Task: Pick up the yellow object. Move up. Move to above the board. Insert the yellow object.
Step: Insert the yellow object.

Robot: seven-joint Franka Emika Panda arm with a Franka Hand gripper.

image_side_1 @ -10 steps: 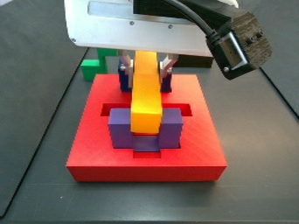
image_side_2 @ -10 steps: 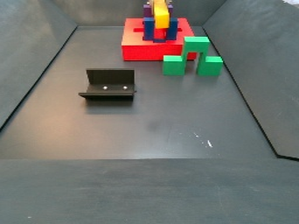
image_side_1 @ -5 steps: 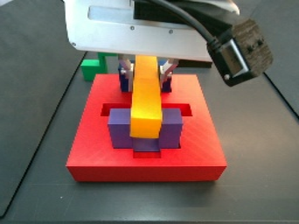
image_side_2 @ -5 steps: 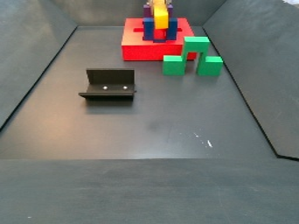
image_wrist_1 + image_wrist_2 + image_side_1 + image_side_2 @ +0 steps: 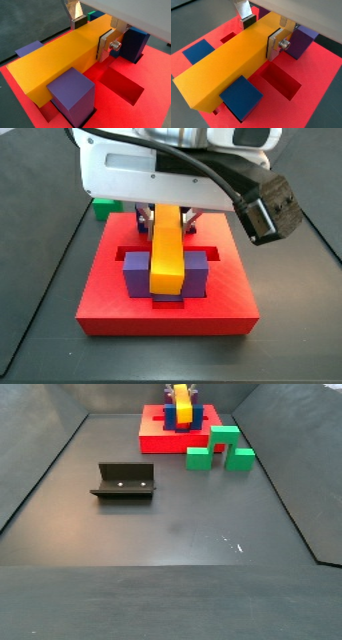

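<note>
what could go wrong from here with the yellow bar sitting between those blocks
1. The pincer grips the yellow object near its middle; a free end could tilt and jam between the purple blocks.
2. The fit looks tight: in both wrist views the bar's sides run close along the blocks, so pressing down might wedge it or shift the board.
3. A finger sits close to a purple block and may catch on opening.
</note>
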